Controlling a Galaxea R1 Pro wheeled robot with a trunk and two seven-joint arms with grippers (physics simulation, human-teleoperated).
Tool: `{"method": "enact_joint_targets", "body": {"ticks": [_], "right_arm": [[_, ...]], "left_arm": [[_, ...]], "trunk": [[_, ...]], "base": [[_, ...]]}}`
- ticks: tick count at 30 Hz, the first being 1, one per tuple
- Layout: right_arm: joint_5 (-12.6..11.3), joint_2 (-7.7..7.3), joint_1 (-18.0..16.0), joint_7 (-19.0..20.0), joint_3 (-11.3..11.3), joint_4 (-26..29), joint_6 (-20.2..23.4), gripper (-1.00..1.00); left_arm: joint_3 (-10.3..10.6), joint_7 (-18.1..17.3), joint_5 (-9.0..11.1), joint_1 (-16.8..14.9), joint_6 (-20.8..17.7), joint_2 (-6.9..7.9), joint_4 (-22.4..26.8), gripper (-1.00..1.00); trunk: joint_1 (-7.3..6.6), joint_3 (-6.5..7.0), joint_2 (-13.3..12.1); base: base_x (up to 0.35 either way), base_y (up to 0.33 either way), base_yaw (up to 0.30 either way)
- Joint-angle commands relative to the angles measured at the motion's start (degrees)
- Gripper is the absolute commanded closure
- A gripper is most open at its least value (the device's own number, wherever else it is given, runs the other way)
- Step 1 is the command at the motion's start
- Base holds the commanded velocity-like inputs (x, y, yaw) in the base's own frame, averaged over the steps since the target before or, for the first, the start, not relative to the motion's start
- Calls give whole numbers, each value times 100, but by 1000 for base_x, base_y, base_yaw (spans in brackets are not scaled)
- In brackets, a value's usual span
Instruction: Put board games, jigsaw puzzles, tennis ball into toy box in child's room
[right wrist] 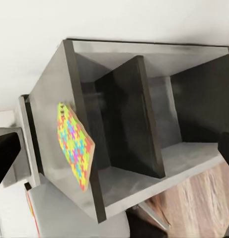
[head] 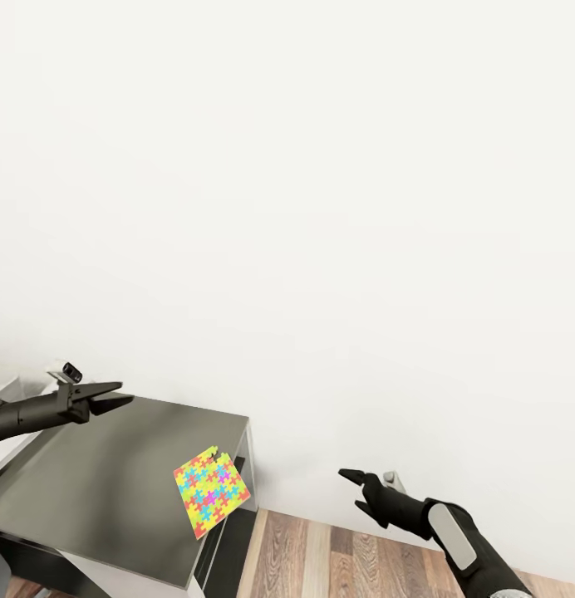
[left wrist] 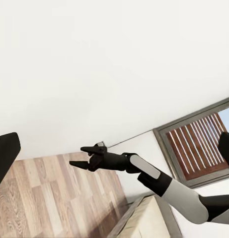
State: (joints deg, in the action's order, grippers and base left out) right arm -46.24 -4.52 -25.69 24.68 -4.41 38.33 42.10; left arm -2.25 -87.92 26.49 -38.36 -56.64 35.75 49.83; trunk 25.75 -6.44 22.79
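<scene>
A jigsaw puzzle (head: 211, 491) is seen in the lower centre-left of the head view, lying flat on the table (head: 96, 482) at its right-hand edge. It is nearly square, so no clear long axis can be told; it is turned diamond-wise to the table edge, one corner pointing toward the lower edge of the frame and its right corner reaching over the table edge. The surface is covered in interlocking red, yellow, green, blue and pink pieces. In the right wrist view the same jigsaw puzzle (right wrist: 73, 146) is seen at a slant, projecting past the grey tabletop (right wrist: 52, 114).

Below the tabletop, open dark compartments (right wrist: 144, 124) split by a level shelf are seen in the right wrist view; nothing can be made out inside them. A strip of red and yellow print is caught at the lower left of that view; what it belongs to cannot be told.

The left gripper (head: 121, 394) is held above the table's far left part, at the left edge of the head view, well apart from the puzzle; its fingers are slightly spread and nothing is held. The right gripper (head: 354, 490) is seen at lower right of the head view, over the wood-plank floor (head: 321, 556), beside the table and apart from the puzzle; its fingers are parted and bare. In the left wrist view the right gripper (left wrist: 78, 156) is seen at centre, likewise parted.

The white wall (head: 321, 208) takes up the upper frame. A window (left wrist: 196, 146) with slats is seen at right of the left wrist view.
</scene>
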Motion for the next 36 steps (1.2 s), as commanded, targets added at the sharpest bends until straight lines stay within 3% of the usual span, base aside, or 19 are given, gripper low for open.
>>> {"method": "enact_joint_targets", "body": {"ticks": [1, 4, 7, 10, 13, 17, 21, 36], "right_arm": [[3, 27, -23, 17, 66, -9, 40, -100], [-9, 59, -44, 27, 273, -20, 45, -100], [-20, 126, -67, 28, 416, -25, 45, -100], [-25, 327, -236, 38, 477, -29, 62, -100], [-20, 491, -381, 38, 529, -43, 64, -100], [-11, 671, -482, 30, 701, -73, 52, -100], [-8, 739, -525, 29, 756, -87, 46, -100], [4, 697, -554, -25, 808, -81, 37, -100]], "left_arm": [[12, -23, 8, -5, -63, -3, 33, -100], [31, -24, 8, -5, -78, -66, 209, -100], [42, -12, -13, -5, -126, -369, 488, -100], [53, -2, -36, -10, -197, -710, 725, -100], [64, 18, -46, -10, -254, -842, 954, -100], [311, 45, -81, -1, -256, -910, 1127, -100], [497, 53, -94, 3, -271, -914, 1217, -100], [529, 62, -108, -4, -283, -849, 1185, -100]], "trunk": [[4, -13, 13], [4, -13, 13], [4, -13, 13], [4, -13, 13], [4, -13, 13], [4, -13, 13], [4, -13, 13], [4, -13, 13]], "base": [[0, 0, 0], [0, 0, 0], [0, 0, 0], [0, 0, 0], [0, 0, 0], [0, 0, 0], [0, 0, 0], [0, 0, 0]]}}
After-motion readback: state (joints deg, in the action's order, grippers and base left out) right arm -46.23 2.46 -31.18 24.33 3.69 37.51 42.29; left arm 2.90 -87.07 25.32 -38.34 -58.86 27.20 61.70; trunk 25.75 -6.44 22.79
